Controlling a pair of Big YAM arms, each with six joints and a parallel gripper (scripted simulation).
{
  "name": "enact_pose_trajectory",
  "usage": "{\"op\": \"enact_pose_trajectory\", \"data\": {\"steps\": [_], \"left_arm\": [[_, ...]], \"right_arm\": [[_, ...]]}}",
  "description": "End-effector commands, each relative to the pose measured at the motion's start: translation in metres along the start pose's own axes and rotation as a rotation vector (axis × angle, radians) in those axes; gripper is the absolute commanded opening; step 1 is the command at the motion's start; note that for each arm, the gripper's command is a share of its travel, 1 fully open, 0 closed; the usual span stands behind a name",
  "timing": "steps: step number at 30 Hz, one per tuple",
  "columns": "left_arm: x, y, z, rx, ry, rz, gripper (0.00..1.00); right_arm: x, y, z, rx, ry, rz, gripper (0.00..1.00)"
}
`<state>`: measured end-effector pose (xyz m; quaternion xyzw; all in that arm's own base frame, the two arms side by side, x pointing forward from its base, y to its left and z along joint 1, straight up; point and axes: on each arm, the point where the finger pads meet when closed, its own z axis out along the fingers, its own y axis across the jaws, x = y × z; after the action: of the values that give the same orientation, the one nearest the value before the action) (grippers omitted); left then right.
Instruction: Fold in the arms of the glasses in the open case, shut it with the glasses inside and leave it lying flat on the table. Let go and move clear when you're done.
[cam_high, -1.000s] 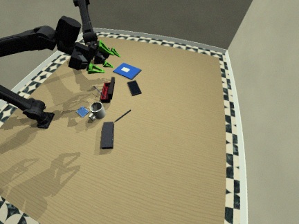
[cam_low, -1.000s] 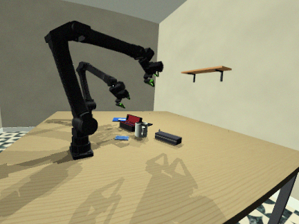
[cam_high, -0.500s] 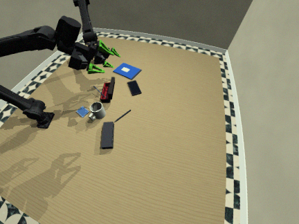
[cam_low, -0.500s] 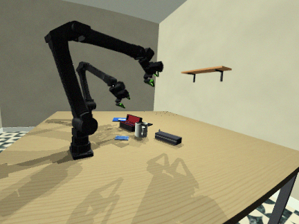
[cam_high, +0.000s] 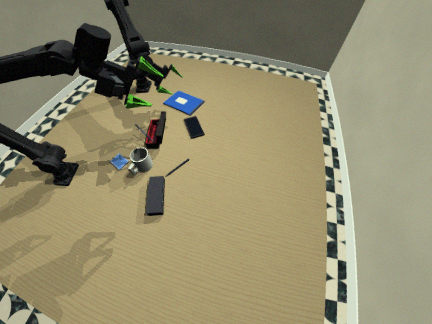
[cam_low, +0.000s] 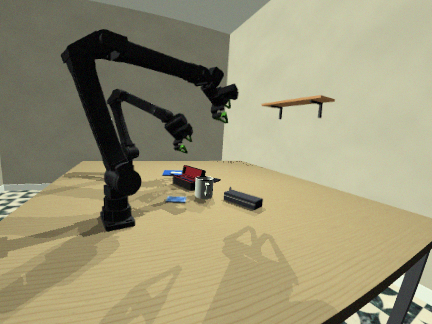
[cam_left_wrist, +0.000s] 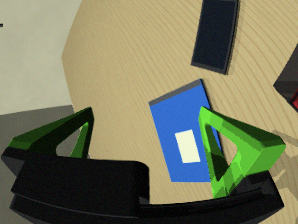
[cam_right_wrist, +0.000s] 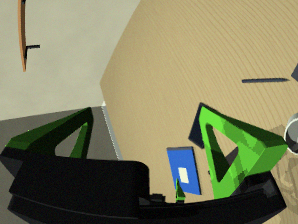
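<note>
The open glasses case (cam_high: 151, 141) (cam_low: 184, 182) is black outside and red inside, with its lid (cam_high: 161, 125) (cam_low: 194, 172) standing up. The glasses lie in it; a thin temple arm (cam_high: 141, 129) sticks up and out over the side away from the lid. The case's dark corner (cam_left_wrist: 290, 75) shows at the right edge of the left wrist view. My left gripper (cam_high: 176, 85) (cam_low: 188, 146) (cam_left_wrist: 146, 112) is open and empty, high above the table near the notebook. My right gripper (cam_high: 157, 90) (cam_low: 228, 114) (cam_right_wrist: 146, 112) is open and empty, higher up.
A blue notebook (cam_high: 191, 106) (cam_left_wrist: 165, 125) (cam_right_wrist: 191, 162) and a phone (cam_high: 194, 127) (cam_left_wrist: 215, 37) lie beyond the case. A mug (cam_high: 142, 161) (cam_low: 202, 189), blue cloth (cam_high: 119, 161) (cam_low: 176, 199), pen (cam_high: 177, 167) (cam_right_wrist: 265, 80) and long dark box (cam_high: 155, 195) (cam_low: 243, 199) lie nearer. The grippers are close together.
</note>
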<state>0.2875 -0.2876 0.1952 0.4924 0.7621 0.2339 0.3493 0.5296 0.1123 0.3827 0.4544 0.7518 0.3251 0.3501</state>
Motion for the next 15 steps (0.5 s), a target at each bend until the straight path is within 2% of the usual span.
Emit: {"op": "enact_pose_trajectory", "data": {"steps": [1,3,5,9,13,15], "left_arm": [[-0.034,0.038,-0.014,-0.023,-0.075,-0.131,1.00],[-0.035,0.035,0.005,-0.006,-0.053,-0.149,1.00],[-0.037,0.049,0.010,-0.004,-0.064,-0.208,1.00],[-0.041,0.094,0.006,-0.019,-0.125,-0.355,1.00],[-0.042,0.118,0.026,-0.018,-0.133,-0.446,1.00],[-0.041,0.146,0.016,-0.036,-0.180,-0.518,1.00]], "right_arm": [[-0.017,0.018,-0.016,-0.071,-0.037,-0.078,1.00],[-0.019,0.018,-0.016,-0.083,-0.046,-0.126,1.00],[-0.024,0.021,-0.019,-0.101,-0.062,-0.169,1.00],[-0.035,0.025,-0.024,-0.133,-0.098,-0.256,1.00],[-0.045,0.029,-0.029,-0.161,-0.135,-0.343,1.00],[-0.049,0.031,-0.032,-0.174,-0.154,-0.386,1.00]]}}
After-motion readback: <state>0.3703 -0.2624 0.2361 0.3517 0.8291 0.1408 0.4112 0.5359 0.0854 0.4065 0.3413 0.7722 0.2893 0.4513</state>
